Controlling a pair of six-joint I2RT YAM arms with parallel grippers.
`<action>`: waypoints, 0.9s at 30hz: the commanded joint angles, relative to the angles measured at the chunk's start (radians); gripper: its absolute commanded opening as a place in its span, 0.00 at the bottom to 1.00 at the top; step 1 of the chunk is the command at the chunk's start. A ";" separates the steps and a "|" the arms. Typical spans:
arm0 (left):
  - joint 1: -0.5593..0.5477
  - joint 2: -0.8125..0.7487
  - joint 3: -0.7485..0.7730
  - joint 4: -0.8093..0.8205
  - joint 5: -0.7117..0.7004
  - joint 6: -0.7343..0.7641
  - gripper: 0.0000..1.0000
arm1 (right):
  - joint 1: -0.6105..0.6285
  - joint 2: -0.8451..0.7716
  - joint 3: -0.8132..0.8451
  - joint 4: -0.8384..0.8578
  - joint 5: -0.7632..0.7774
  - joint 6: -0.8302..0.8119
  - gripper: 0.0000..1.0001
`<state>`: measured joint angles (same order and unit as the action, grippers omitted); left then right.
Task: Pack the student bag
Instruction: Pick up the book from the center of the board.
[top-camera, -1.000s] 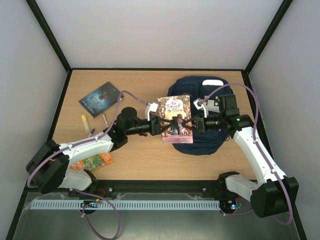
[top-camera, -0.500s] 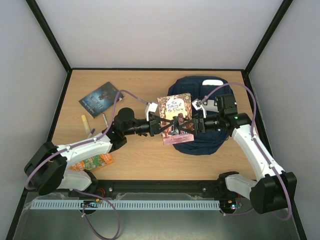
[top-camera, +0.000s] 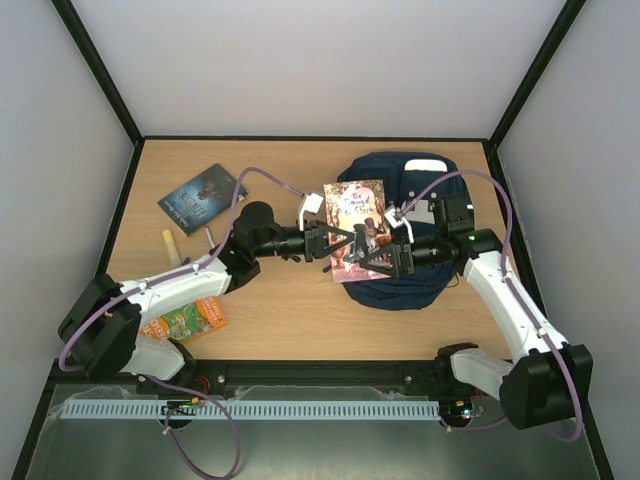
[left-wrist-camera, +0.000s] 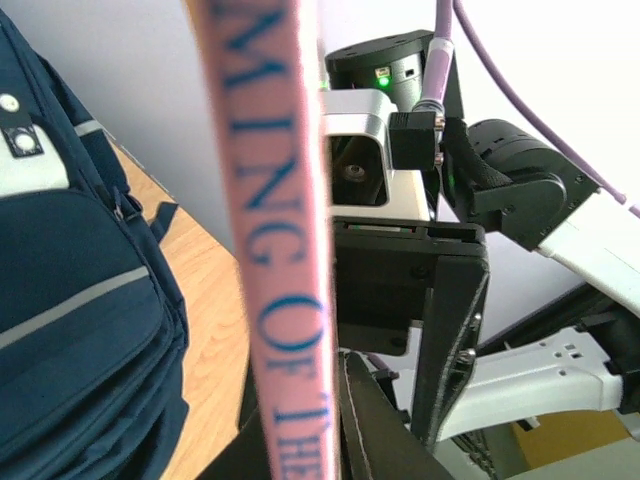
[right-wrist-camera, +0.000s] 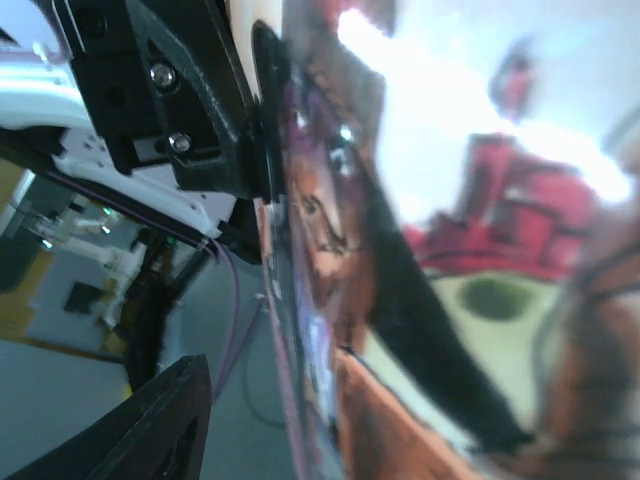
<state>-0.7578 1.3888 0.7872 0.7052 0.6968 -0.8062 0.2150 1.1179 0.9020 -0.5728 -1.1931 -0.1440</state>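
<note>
The student bag (top-camera: 425, 178) lies flat on the table at the right, navy with white stripes, also in the left wrist view (left-wrist-camera: 70, 330). Above its left part a paperback book (top-camera: 357, 222) with a pink spine (left-wrist-camera: 280, 250) hangs tilted in the air. My left gripper (top-camera: 335, 243) is shut on the book's left edge; one finger (left-wrist-camera: 375, 430) presses the cover. My right gripper (top-camera: 384, 260) is open at the book's lower right corner, its fingers off the cover (right-wrist-camera: 450, 250). One right finger (right-wrist-camera: 140, 430) stands apart from the book.
A dark blue book (top-camera: 203, 197) lies at the table's back left. A yellow stick (top-camera: 172, 247) and a pen (top-camera: 211, 240) lie beside the left arm. An orange packet (top-camera: 185, 322) sits near the front left edge. Black frame rails border the table.
My left gripper shut on the book and my right gripper let go of it. The book now sits higher and tilted, carried by the left arm alone; the right gripper has dropped slightly.
</note>
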 joint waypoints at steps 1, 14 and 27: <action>0.005 0.015 0.099 -0.174 -0.103 0.143 0.03 | 0.002 -0.034 0.041 -0.078 -0.117 -0.023 0.52; 0.011 -0.065 0.077 -0.371 -0.284 0.251 0.03 | -0.015 -0.064 0.046 0.017 -0.021 0.114 0.59; 0.021 -0.073 0.051 -0.386 -0.310 0.232 0.02 | -0.043 -0.027 0.075 -0.014 -0.139 0.094 0.48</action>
<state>-0.7578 1.3212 0.8627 0.3534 0.4438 -0.5945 0.1753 1.0962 0.9375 -0.5510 -1.2278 -0.0418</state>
